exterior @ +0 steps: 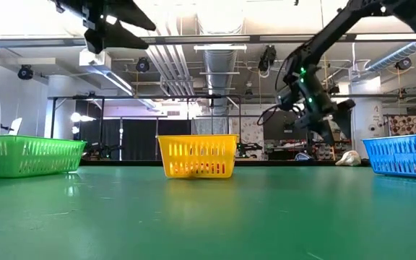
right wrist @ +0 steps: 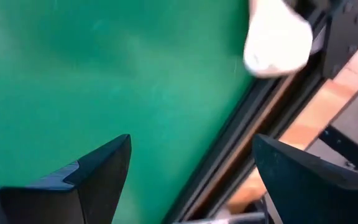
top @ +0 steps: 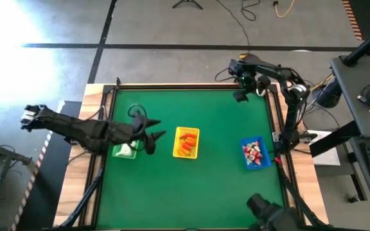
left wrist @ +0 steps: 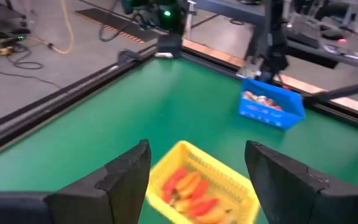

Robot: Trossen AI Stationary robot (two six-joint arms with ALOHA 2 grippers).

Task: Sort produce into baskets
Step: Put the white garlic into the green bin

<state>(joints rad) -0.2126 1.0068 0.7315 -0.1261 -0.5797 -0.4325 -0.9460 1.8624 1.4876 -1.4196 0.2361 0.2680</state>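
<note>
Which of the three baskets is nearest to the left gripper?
The green basket: the left gripper hangs open just beside it. The yellow basket lies farther along, the blue basket farthest.

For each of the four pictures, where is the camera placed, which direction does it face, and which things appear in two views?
High: overhead, straight down; both arms, green basket.
Low: table height, level across; arms come from above.
Left wrist: past open left gripper toward yellow basket, blue basket.
Right wrist: past open right gripper at table edge, white piece.
Shared: yellow basket and blue basket appear in high, low, left wrist.
</note>
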